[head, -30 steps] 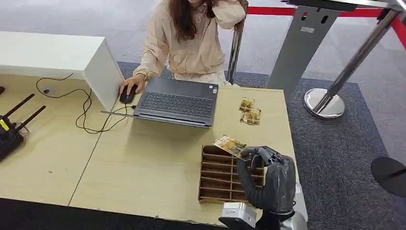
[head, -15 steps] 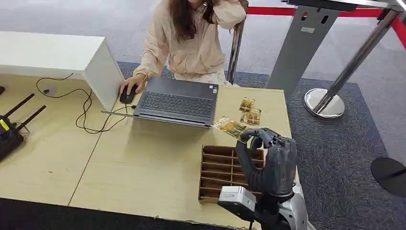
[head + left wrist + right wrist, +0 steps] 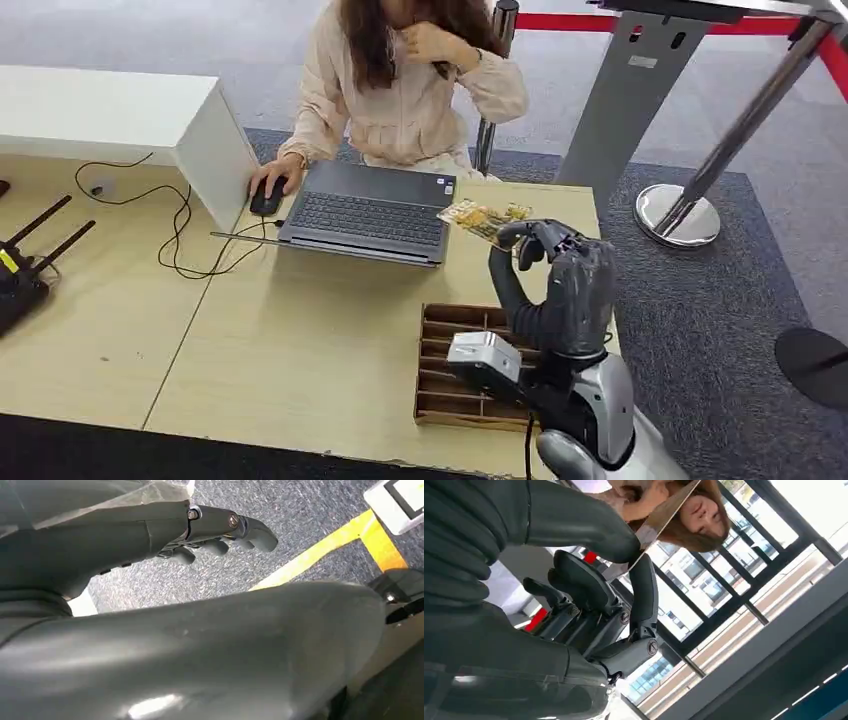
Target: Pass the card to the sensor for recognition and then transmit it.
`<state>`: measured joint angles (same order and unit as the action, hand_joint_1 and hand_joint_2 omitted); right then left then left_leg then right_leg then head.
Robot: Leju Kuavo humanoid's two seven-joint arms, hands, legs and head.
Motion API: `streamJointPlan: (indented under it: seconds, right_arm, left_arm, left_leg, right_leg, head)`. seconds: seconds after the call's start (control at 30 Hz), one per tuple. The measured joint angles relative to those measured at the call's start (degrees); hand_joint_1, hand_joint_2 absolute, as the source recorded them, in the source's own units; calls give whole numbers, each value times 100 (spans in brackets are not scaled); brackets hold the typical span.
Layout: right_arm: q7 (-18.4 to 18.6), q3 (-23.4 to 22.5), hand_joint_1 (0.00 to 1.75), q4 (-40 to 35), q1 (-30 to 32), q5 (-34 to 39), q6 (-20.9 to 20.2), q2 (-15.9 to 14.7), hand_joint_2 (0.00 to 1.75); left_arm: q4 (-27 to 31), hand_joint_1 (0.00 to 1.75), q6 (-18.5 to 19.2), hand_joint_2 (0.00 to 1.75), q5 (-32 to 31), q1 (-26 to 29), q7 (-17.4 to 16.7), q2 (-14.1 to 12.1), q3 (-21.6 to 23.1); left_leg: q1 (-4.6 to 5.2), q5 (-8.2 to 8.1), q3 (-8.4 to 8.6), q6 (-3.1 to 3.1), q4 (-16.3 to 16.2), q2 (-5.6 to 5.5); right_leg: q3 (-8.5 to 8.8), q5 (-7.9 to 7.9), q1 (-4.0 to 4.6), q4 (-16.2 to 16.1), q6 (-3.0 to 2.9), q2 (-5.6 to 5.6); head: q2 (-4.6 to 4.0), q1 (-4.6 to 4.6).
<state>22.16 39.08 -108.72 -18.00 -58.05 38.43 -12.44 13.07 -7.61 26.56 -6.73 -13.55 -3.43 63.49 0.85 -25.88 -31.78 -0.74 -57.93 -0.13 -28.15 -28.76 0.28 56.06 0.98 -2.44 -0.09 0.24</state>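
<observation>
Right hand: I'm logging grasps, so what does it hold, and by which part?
The right hand pinches the card by its near edge, the rest pointing toward the laptop.

floor: grey carpet (image 3: 700, 300), yellow line (image 3: 320, 552) in left wrist view
table: light wood (image 3: 300, 340), centre
box: white (image 3: 110, 115), 10 o'clock
barrier: steel post base (image 3: 678, 215) at 2 o'clock, red belt (image 3: 560, 22) at 1 o'clock
windows: dark-framed glazing (image 3: 734, 595), daylight, right wrist view
</observation>
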Motion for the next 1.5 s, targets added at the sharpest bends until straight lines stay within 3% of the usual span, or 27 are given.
streamJointPlan:
  seconds: [0.67, 0.83, 1.5]
  right_arm:
    - [125, 50, 175, 1237, -681, 247, -188, 217, 175]
    - [125, 50, 175, 1264, -690, 256, -190, 221, 175]
    - [227, 109, 175, 2573, -928, 240, -230, 426, 175]
  left_arm:
    - [0, 0, 100, 0, -127, -20, 132, 33, 149]
    - [0, 0, 103, 0, -134, -21, 133, 33, 153]
    - [0, 0, 127, 0, -175, -25, 234, 44, 249]
  left_leg:
    - [0, 0, -4, 0, 0, -1]
    - [0, 0, -4, 0, 0, -1]
    - [0, 0, -6, 0, -1, -1]
  right_leg:
    - [-2, 0, 0, 0, 0, 0]
    - [-2, 0, 0, 0, 0, 0]
    - [-4, 0, 0, 0, 0, 0]
  head:
    - [0, 0]
    - [0, 0]
    - [0, 0]
